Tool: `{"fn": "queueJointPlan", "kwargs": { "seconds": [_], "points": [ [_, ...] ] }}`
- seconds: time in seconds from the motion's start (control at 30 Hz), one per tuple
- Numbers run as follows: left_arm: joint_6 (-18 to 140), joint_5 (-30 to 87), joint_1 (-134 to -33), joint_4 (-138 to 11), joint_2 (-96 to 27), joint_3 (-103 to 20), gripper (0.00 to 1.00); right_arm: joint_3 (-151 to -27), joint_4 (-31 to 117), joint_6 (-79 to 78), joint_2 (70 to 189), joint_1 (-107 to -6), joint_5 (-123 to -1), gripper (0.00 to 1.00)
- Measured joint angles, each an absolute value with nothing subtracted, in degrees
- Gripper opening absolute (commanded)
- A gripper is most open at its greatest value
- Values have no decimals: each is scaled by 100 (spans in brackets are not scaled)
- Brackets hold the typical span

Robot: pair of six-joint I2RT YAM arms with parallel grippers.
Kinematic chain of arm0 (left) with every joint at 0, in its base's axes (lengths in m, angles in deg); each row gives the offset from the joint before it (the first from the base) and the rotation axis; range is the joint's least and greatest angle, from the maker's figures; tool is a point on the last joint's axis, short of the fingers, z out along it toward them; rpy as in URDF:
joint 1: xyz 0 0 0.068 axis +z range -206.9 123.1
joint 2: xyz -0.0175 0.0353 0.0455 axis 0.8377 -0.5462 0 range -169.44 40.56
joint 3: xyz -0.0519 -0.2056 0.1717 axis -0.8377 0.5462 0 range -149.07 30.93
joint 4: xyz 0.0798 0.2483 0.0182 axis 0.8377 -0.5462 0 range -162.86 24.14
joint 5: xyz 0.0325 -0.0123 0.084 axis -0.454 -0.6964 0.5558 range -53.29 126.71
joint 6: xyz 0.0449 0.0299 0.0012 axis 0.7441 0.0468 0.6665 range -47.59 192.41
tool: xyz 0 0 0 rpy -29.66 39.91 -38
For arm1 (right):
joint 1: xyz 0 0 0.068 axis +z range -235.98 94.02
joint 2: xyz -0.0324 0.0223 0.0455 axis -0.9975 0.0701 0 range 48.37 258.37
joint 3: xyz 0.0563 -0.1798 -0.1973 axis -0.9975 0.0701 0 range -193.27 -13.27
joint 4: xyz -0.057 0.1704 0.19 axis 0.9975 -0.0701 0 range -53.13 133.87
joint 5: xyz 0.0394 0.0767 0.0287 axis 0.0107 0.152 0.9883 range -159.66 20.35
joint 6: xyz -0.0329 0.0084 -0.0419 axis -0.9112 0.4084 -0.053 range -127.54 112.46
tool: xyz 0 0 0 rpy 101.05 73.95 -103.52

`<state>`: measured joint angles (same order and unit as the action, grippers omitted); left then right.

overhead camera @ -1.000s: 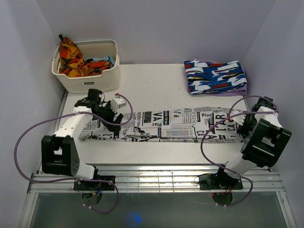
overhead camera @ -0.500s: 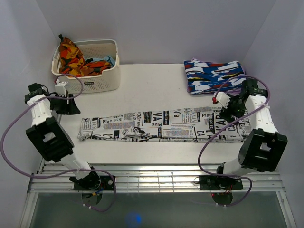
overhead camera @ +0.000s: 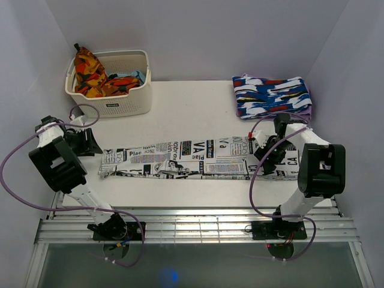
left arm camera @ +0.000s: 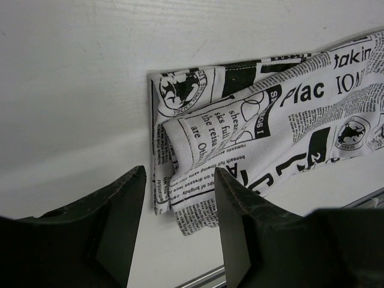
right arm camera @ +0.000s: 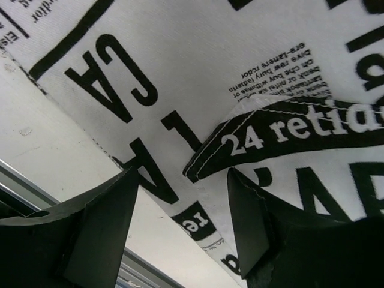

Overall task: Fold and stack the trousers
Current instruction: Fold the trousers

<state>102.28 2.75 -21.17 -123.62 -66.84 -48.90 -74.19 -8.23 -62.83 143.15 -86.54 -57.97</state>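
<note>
The long white fabric trousers printed with black newspaper text are lying flat on the white worktop, stretched into one narrow strip. The left hand is hovering over one end of the trousers, fingers partly open and holding nothing. The right hand is hanging just above the opposite end, likewise partly open and empty, over a black-edged flap. I am judging the end-to-end fold to be the step in hand. Next, each hand should be lowering and pinching every layer at its end. Beyond the trousers' far edge, a folded blue-white-red patterned garment and a white perforated plastic basket are sitting.
</note>
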Motion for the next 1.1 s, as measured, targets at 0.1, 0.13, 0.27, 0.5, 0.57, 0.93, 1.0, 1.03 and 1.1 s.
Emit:
{"fn": "queueJointPlan", "kwargs": {
  "seconds": [0.1, 0.13, 0.27, 0.5, 0.57, 0.93, 1.0, 1.03, 1.1],
  "points": [
    [10164, 264, -2117, -12331, -6686, -4707, 60, -7255, -725, -6145, 14446, -8656, -5889, 66],
    [10145, 267, -2117, -12309, -6686, -4626, 60, -7236, -709, -6119, 14459, -8656, -5902, 66],
    [10061, 273, -2117, -12172, -6688, -4269, 59, -7236, -679, -6040, 14459, -8656, -5922, 66],
    [9902, 177, -2117, -11955, -6695, -4110, 42, -7258, -694, -6021, 14477, -8656, -5920, 66],
    [9845, 44, -2117, -11879, -6695, -4112, 34, -7277, -703, -6018, 14499, -8656, -5920, 66],
    [9876, -562, -2167, -11717, -6655, -4403, 0, -7284, -705, -6027, 14507, -8656, -5935, 65],
    [9935, -608, -2176, -11695, -6579, -4405, 0, -7284, -705, -6032, 14507, -8656, -5942, 64],
    [9952, -619, -2178, -11676, -6531, -4405, 0, -7284, -707, -6036, 14507, -8656, -5942, 64],
    [10013, -621, -2178, -11608, -6369, -4405, 0, -7284, -705, -6043, 14507, -8656, -5944, 63]
  ]
}}
